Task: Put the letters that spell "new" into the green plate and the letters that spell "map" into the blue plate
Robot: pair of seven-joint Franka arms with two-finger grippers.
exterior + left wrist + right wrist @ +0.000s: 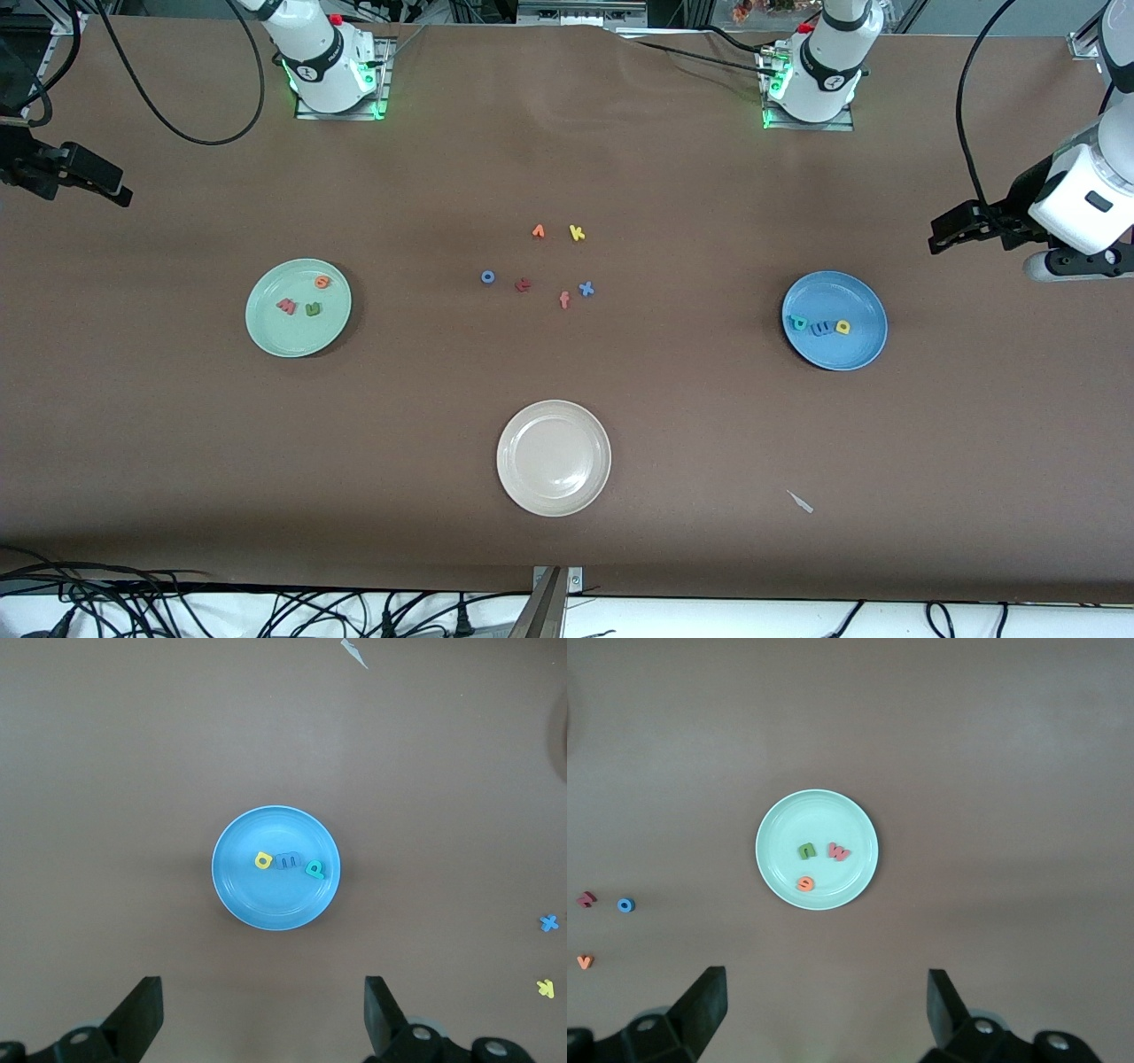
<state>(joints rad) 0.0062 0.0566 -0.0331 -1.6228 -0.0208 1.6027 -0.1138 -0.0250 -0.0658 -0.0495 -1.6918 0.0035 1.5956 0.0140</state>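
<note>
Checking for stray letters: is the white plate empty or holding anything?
Empty. The white plate shows only its bare inside in the front view; the loose letters lie on the table farther from the camera.

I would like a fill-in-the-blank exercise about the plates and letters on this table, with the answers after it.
1. The green n lies in the ___ plate.
2. The blue plate holds ___ letters.
3. The plate holding no letters is ___.
4. The blue x lies on the ___.

Answers: green; three; white; table
</note>
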